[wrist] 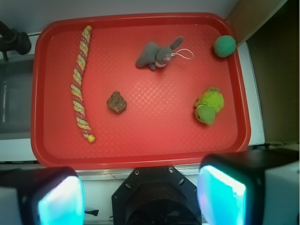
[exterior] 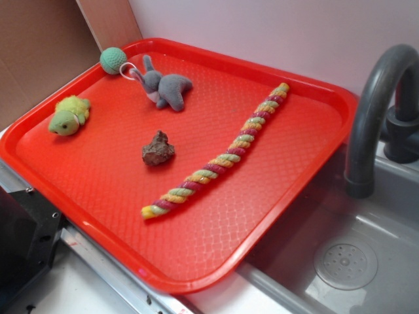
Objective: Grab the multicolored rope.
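The multicolored rope (exterior: 219, 159) (wrist: 80, 87), twisted in yellow, pale green and magenta, lies stretched out on the red tray (exterior: 196, 275) (wrist: 140, 157), along its side nearest the sink. My gripper (wrist: 140, 194) hangs high above the tray's near edge, far from the rope. It is open, its two glowing cyan pads (wrist: 61, 199) wide apart with nothing between them. In the exterior view the gripper is out of view.
On the tray also lie a brown rock (exterior: 158, 149) (wrist: 116, 101), a grey plush elephant (exterior: 167, 86) (wrist: 158, 53), a green knitted ball (exterior: 113, 60) (wrist: 224, 46) and a green plush turtle (exterior: 69, 116) (wrist: 208, 106). A grey sink (exterior: 353, 261) with a dark faucet (exterior: 376, 104) adjoins the tray.
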`<action>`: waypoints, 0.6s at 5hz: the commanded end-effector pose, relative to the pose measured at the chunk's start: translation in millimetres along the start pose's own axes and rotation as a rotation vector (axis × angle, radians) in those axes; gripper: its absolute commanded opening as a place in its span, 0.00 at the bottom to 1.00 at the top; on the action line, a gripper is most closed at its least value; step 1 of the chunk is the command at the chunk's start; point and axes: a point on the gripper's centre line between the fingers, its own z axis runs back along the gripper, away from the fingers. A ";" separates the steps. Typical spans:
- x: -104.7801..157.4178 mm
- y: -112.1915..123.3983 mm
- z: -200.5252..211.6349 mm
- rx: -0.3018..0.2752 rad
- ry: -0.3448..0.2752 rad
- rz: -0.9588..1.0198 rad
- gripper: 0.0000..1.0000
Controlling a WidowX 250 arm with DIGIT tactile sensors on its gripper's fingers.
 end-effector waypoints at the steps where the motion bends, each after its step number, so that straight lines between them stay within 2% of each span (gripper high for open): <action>1: 0.0 0.0 0.0 0.000 0.000 0.000 1.00; 2: 5.3 -11.2 2.1 -0.014 -0.066 0.101 1.00; 3: 23.9 -39.1 -5.8 -0.026 -0.110 0.154 1.00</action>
